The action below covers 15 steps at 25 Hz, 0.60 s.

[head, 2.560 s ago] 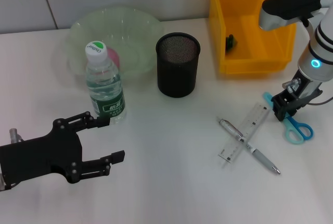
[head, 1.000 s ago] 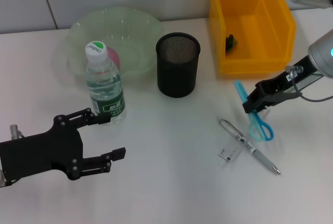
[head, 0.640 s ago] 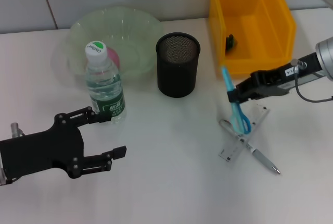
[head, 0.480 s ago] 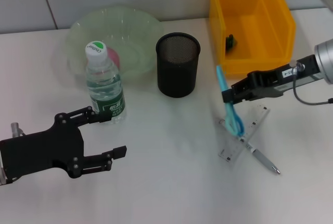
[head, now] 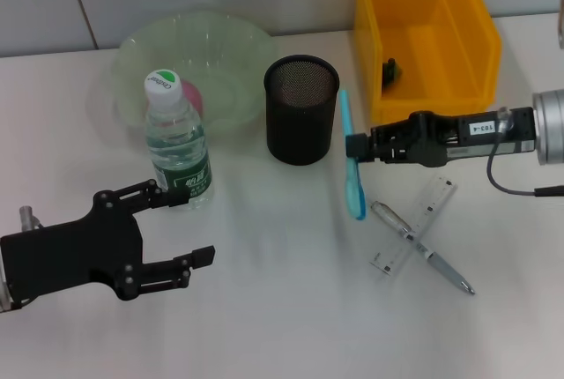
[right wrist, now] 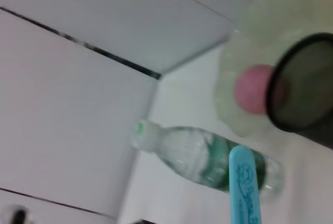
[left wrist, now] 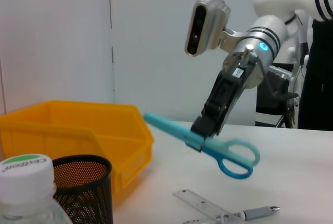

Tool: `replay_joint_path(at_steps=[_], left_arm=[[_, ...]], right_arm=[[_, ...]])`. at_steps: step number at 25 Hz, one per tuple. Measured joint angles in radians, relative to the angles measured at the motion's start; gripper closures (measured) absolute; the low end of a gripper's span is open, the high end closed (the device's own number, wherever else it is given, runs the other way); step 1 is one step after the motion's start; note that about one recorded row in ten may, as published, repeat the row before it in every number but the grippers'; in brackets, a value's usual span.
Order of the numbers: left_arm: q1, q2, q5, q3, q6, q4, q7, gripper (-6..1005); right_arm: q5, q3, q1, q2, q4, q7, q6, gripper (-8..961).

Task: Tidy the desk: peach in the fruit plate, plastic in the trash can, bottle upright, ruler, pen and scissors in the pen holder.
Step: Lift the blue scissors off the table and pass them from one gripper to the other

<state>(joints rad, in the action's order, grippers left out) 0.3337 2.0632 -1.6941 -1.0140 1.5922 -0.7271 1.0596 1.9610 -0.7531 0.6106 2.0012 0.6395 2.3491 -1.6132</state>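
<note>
My right gripper [head: 357, 146] clamped on scissors [head: 350, 157], lifted just beside pen holder [head: 301, 108] | my left gripper [head: 181, 238] parked low, fingers spread, holding nothing

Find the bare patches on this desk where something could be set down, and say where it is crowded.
Free: the near middle of the desk, between the left gripper and the ruler; also the near right corner beyond the pen.

Crowded: the far side, where bowl, bottle, pen holder and yellow bin line up, with the right gripper holding the scissors beside the holder.
</note>
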Motion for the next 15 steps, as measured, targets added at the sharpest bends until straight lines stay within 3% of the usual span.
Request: replay_joint_path(at_steps=[8, 15], left_arm=[[0.002, 0.0, -0.004, 0.0, 0.001, -0.002, 0.004, 329], [0.007, 0.0, -0.004, 0.0, -0.003, -0.002, 0.005, 332]], right_arm=[[-0.15, 0.001, -0.019, 0.006, -0.119, -0.108, -0.018, 707], [-0.275, 0.013, -0.001, 0.038, -0.238, -0.171, -0.01, 704]])
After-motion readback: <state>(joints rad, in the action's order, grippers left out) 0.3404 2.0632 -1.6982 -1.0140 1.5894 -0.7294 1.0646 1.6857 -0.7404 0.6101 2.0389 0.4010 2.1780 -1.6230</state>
